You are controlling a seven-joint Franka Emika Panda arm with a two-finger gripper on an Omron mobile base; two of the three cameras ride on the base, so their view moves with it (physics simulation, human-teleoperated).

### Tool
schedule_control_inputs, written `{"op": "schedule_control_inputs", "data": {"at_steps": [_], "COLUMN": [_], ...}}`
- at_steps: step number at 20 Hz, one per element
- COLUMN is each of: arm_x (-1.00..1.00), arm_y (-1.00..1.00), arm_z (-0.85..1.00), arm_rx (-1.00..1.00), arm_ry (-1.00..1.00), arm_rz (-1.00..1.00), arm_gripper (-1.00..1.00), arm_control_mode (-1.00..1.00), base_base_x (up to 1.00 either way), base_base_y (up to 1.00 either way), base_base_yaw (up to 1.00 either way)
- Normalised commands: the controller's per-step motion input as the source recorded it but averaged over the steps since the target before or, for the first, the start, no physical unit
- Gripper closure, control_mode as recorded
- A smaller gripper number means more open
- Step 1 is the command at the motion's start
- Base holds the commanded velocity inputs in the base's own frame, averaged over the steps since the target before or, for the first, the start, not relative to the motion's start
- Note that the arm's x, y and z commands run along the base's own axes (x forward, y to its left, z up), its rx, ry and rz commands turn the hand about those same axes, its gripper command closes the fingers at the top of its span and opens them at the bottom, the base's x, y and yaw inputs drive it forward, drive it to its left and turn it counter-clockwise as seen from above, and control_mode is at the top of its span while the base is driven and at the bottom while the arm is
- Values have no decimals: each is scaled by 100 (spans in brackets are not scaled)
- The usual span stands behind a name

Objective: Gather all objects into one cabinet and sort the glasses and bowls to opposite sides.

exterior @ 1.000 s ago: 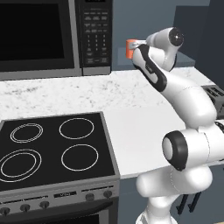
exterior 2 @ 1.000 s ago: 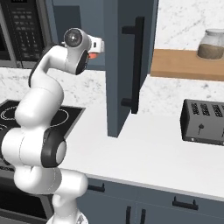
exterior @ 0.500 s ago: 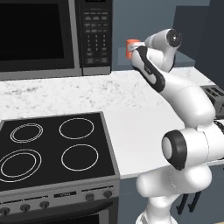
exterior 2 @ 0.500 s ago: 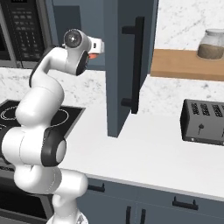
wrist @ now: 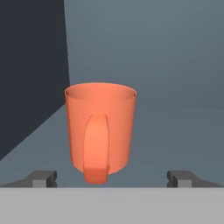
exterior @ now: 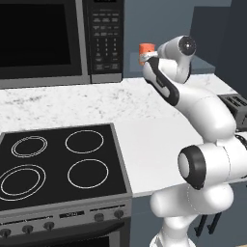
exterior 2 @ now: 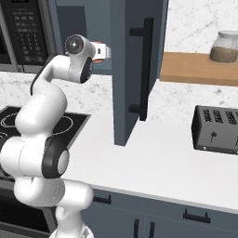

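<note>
Left base view: my gripper (exterior: 144, 60) is raised beside the microwave (exterior: 58, 38), reaching into the open cabinet (exterior: 212, 34). The orange cup (exterior: 146, 49) stands on the cabinet shelf directly ahead of my wrist, upright. Finger spacing cannot be read from this side.

Right base view: the cabinet door (exterior 2: 132, 69) stands swung out toward the base, handle (exterior 2: 146, 65) facing right. My hand sits left of the door's edge, with a sliver of the cup (exterior 2: 99, 59) showing at its far end.

Hand view: the cup (wrist: 100, 129) is centred ahead of me, long axis vertical, rim up, handle turned straight toward my palm. My fingertips (wrist: 41, 178) sit wide apart, one on each side of the cup's base, with clear gap on both sides; they grip nothing. The cup lies between them but slightly forward. My judgement: the closing axis runs across the cup's width, so a short advance should precede closing.
</note>
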Motion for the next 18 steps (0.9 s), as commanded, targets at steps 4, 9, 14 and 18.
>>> {"op": "schedule_control_inputs", "data": {"at_steps": [4,9,14,18], "arm_x": [9,14,15,14], "arm_y": [0,2,6,8], "arm_z": [0,0,0,0], "arm_rx": [0,0,0,0], "arm_ry": [0,0,1,1], "arm_rz": [-1,-1,-2,-2], "arm_gripper": [-100,-100,-100,-100], "arm_control_mode": [-100,-100,-100,-100], "base_base_x": [0,0,0,0], "base_base_y": [0,0,0,0], "base_base_yaw": [0,0,0,0]}}
